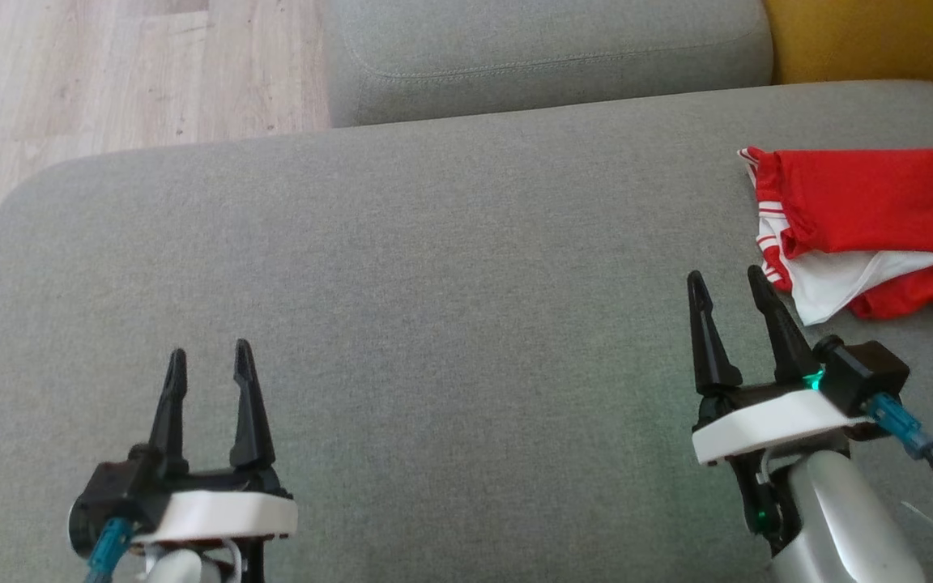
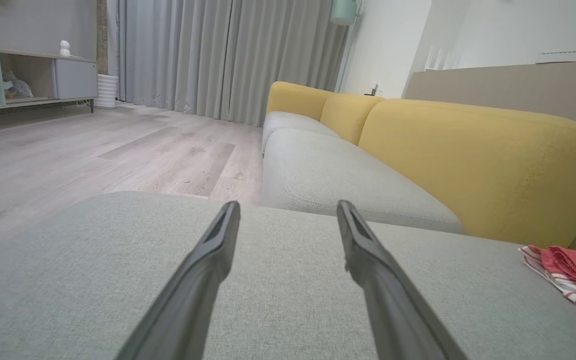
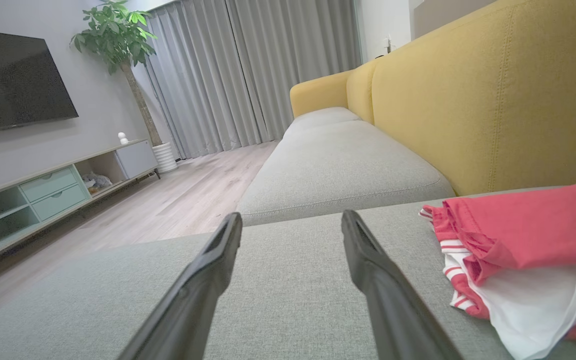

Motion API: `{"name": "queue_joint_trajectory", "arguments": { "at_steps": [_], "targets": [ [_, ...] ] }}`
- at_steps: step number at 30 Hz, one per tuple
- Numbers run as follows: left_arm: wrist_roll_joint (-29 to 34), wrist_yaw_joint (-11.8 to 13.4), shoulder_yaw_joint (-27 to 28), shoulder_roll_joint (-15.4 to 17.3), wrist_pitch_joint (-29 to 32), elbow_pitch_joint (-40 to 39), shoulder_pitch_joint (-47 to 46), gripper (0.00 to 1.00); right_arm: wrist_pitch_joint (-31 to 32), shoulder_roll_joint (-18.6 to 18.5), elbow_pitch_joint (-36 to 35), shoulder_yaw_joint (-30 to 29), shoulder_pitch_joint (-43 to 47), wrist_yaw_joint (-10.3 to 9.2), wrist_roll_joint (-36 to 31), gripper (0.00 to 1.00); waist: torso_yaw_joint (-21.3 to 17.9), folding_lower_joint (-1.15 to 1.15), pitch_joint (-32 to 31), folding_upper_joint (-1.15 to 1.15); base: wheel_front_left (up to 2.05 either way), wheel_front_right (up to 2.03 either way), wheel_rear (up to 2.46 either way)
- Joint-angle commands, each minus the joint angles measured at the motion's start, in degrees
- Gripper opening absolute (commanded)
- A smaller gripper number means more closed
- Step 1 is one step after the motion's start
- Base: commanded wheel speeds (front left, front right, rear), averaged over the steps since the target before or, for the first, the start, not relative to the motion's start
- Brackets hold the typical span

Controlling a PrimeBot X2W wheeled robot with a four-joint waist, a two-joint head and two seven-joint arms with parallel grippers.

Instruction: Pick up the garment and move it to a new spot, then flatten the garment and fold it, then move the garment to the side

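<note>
Grey seat cushion [image 1: 434, 267] took up most of the head view, with the yellow backrest [image 3: 493, 100] at the far right. The garment [image 1: 871, 198], red with white striped trim and a white layer poking out, lay folded on the right side of the cushion, close to the backrest. It looked light, soft and floppy. It would likely sag and trail when lifted, and was neither fragile nor slippery on the woven seat. Best hold, by my read, was the thick red fold on top or the striped left edge, pinching several layers. Right gripper [image 1: 726, 274] was wide open and empty, just near-left of the garment's white corner, not touching. Left gripper [image 1: 210, 348] was also wide open and empty, well apart on the near left.
</note>
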Motion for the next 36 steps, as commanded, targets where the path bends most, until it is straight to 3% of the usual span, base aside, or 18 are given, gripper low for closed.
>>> {"name": "queue_joint_trajectory", "arguments": {
  "at_steps": [1, 16, 27, 28, 36],
  "targets": [
    [-0.7, -0.1, 2.2, 0.3, -0.3, -1.8, -2.0, 1.00, -0.8, 0.0, -2.2, 1.5, -1.2, -0.05, 0.2, 1.00, 0.0, 0.00, 0.1, 0.00, 0.00, 0.00, 0.00],
    [-4.2, -1.3, 2.3, 0.3, -0.3, -2.0, -1.3, 1.00, -0.8, 0.0, -3.3, 1.2, -0.9, -0.05, 0.9, 1.00, -0.5, 0.00, 0.1, 0.00, 0.00, 0.00, 0.00],
    [-5.9, 0.0, 3.3, 0.3, -0.3, -2.5, -1.4, 1.00, -0.8, 0.0, -3.4, 1.7, -0.9, -0.05, 1.8, 1.00, -0.8, 0.00, 0.3, 0.00, 0.00, 0.00, 0.00],
    [-5.8, -0.1, 1.2, 0.0, 0.0, -0.7, 0.0, 0.00, 0.0, 0.0, -1.3, 0.4, 0.0, 0.00, 1.5, 0.00, -0.8, 0.00, 0.3, 0.00, 0.00, 0.00, 0.00],
    [-8.2, -0.4, 1.7, -0.1, 0.8, 2.4, 0.7, 0.00, 0.6, 0.0, 1.3, 0.4, 1.8, 0.00, 4.2, 0.00, -0.7, 0.00, 0.3, 0.00, 0.00, 0.00, 0.00]
  ]
}}
